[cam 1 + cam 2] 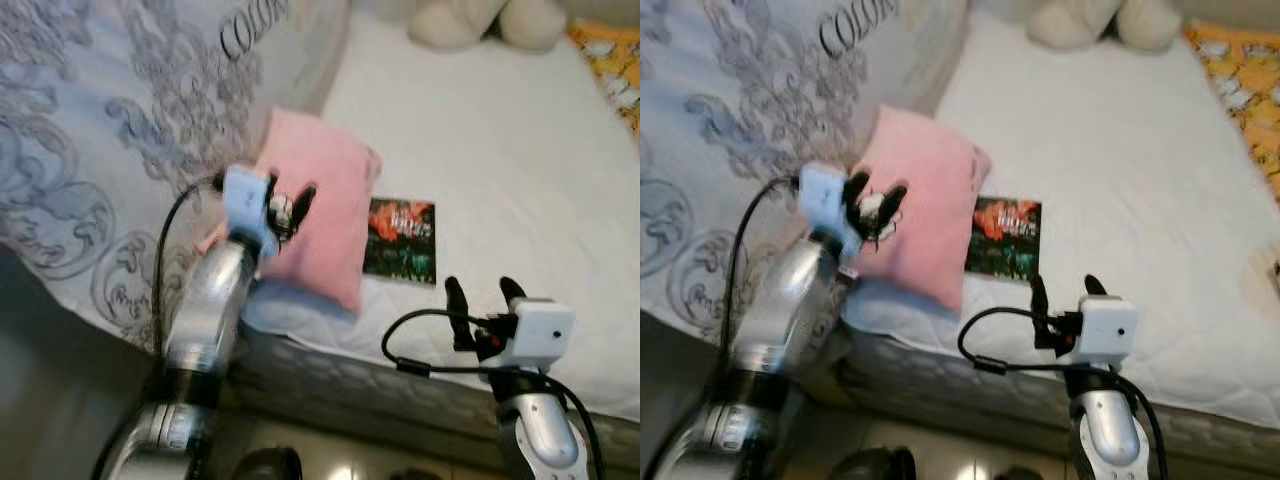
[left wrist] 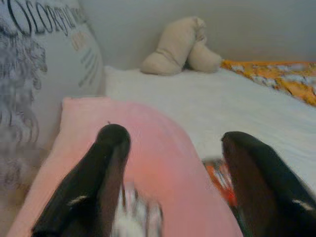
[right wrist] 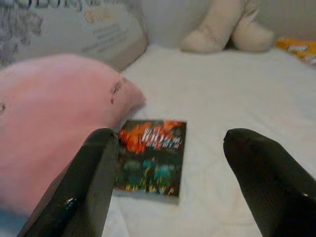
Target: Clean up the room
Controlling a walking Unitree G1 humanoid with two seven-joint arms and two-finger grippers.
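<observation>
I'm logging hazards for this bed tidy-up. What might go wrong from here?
1. The left tool hovers open over the pink pillow, which lies near the bed edge; a nudge may tip it to the floor.
2. The book lies flat beside the pillow; the open right tool, approaching low, may push it instead of gripping.

You face the bed [image 1: 520, 150]. The pillow [image 1: 320, 215] lies near its front edge, with the book [image 1: 402, 240] just to the pillow's right (edges appear to touch). The quilt [image 1: 110, 130] covers the bed's left side. A stuffed toy [image 1: 470, 20] sits at the far end, a patterned cloth [image 1: 610, 65] to its right.
</observation>
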